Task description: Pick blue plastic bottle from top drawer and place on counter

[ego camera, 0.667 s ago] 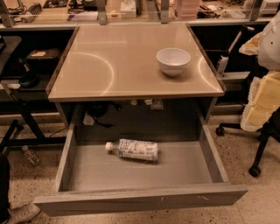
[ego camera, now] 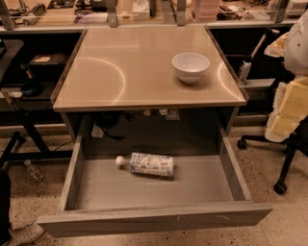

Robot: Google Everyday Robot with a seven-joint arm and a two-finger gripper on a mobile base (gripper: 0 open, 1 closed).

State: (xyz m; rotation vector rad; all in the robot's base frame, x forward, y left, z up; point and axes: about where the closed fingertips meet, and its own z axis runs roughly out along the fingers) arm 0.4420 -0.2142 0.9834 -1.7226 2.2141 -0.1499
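The blue plastic bottle point(ego camera: 147, 165) lies on its side in the open top drawer point(ego camera: 154, 218), left of the middle, with its white cap pointing left. The glossy beige counter point(ego camera: 125, 72) is directly above the drawer. The gripper is in view at the right edge, and nothing touches the bottle.
A white bowl point(ego camera: 190, 66) stands on the right part of the counter. A black office chair with castors stands at the right. A tiny clear bottle point(ego camera: 33, 170) lies on the floor at the left. A cluttered workbench point(ego camera: 144, 12) runs along the back.
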